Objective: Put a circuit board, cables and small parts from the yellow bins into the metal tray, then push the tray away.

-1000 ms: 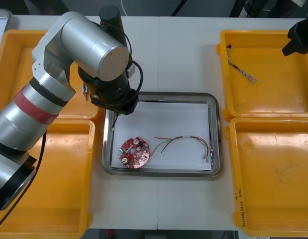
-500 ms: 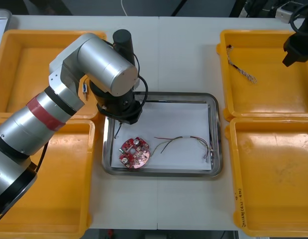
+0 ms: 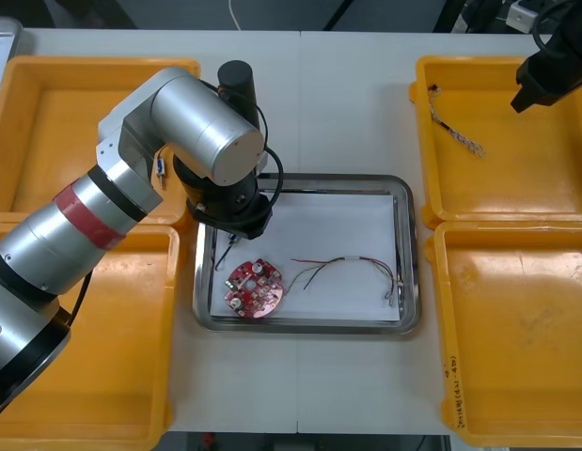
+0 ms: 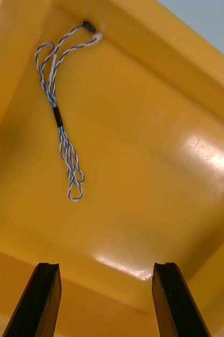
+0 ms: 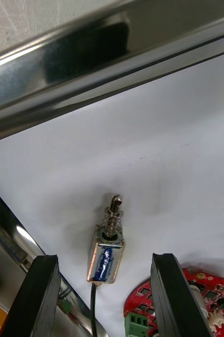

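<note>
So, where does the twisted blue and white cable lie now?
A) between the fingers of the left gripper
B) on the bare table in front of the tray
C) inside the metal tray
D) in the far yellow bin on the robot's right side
D: the twisted blue and white cable lies on the floor of the far right yellow bin, and the open right gripper is over that bin.

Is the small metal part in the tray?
In: the small metal part lies on the tray's white floor between the left gripper's open jaws.
</note>
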### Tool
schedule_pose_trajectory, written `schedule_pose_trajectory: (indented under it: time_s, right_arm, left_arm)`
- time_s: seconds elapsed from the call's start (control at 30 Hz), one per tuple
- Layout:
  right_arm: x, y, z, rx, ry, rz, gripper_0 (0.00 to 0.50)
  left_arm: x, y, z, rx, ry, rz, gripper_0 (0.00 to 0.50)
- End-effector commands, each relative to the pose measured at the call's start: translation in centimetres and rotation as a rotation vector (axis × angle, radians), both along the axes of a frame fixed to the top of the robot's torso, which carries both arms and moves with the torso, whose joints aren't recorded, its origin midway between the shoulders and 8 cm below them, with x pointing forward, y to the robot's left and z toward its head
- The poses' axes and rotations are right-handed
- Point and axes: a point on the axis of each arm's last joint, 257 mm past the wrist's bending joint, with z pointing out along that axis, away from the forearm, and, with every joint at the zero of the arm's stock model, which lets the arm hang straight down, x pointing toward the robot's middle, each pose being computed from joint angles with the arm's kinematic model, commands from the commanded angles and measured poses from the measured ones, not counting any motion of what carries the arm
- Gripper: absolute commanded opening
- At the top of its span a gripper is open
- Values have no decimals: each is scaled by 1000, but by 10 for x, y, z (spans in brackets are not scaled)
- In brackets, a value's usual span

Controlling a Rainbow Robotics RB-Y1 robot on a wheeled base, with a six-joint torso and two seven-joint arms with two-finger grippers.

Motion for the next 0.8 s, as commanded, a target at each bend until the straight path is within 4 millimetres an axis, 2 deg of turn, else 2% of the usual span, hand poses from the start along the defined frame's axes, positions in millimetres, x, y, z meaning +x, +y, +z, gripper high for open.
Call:
schedule_pose_trajectory:
  time_s: [0.03, 0.1, 0.33, 0.53, 0.67, 0.8]
  right_arm:
    - [24, 22, 37, 0, -97, 51, 500]
    - [27, 23, 37, 6, -100, 49, 500]
    - [50, 31, 26, 31, -147, 47, 500]
    - [64, 37, 12, 46, -173, 39, 500]
    - [78, 43, 1, 70, -198, 30, 500]
    - [86, 52, -8, 92, -215, 24, 500]
  left_arm:
    - [6, -27, 24, -61, -43, 55, 500]
    - [7, -27, 28, -68, -48, 56, 500]
    - [4, -20, 65, -99, -67, 67, 500]
    - [4, -6, 92, -113, -90, 96, 500]
    - [7, 10, 114, -139, -111, 130, 500]
    - [13, 16, 130, -185, -137, 157, 500]
